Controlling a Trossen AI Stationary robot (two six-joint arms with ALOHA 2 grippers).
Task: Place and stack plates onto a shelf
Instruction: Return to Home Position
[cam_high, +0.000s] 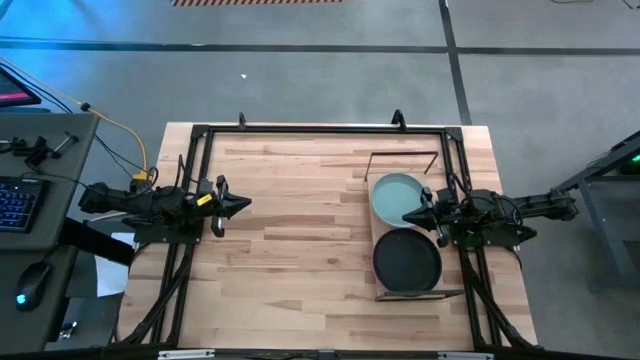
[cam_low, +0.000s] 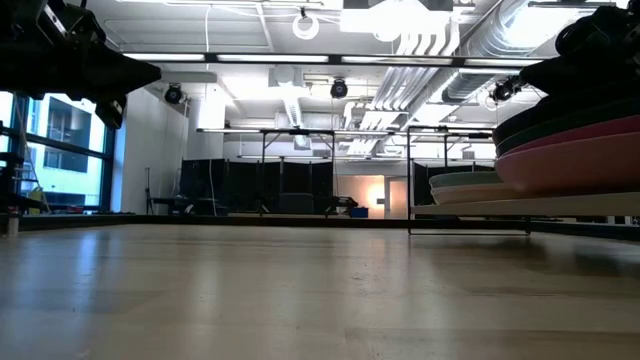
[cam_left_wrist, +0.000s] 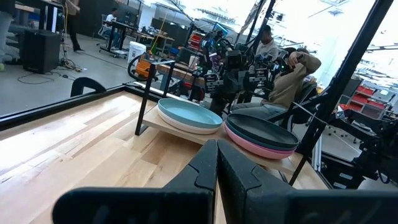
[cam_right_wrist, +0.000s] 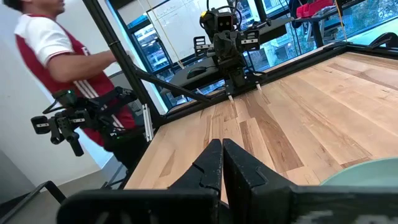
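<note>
Two stacks of plates sit on the shelf (cam_high: 384, 293): one is topped by the teal plate (cam_high: 395, 195), the other by the black plate (cam_high: 407, 260), which lies over a green and a pink one. No plate lies loose on the bench (cam_high: 300, 230), so stacking looks finished. The left jaws, closed and empty, hang over the bench's left side. The right jaws, also closed and empty, hover at the teal plate's edge and are already drawn back and at rest.

Black left arm (cam_high: 140, 203), yellow-marked; black right arm (cam_high: 510, 208).
</note>
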